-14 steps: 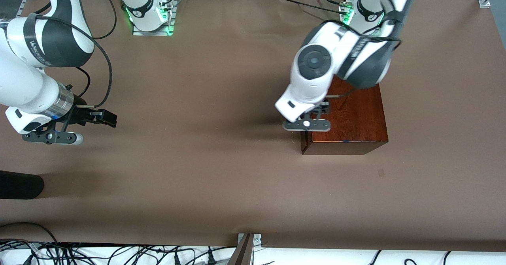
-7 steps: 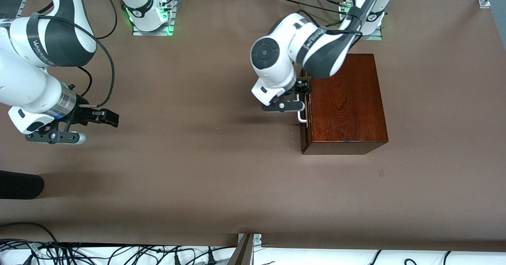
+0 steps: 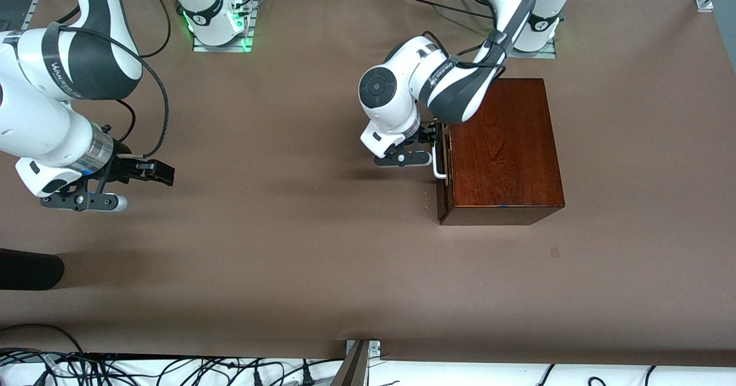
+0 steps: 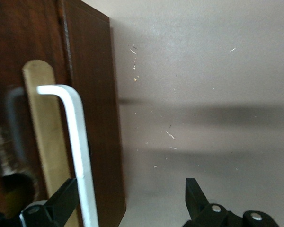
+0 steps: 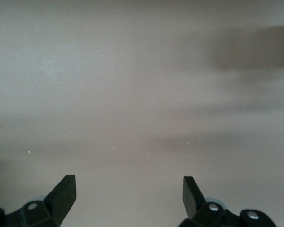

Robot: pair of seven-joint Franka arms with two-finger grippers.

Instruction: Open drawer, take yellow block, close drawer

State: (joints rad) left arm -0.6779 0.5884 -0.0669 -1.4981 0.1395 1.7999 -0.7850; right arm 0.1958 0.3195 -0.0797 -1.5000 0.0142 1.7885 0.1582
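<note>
Brown table (image 3: 287, 259) – left gripper (image 4: 128, 198) spread at drawer (image 3: 441, 161) handle (image 4: 78, 142), right gripper (image 5: 128, 194) spread, waiting.

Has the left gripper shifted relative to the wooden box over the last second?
Yes. The left gripper left the box's top corner nearest the camera for the white handle on the drawer front, jaws open.

Handle (image 3: 439, 164) on drawer (image 3: 442, 161) front (shut)
</note>
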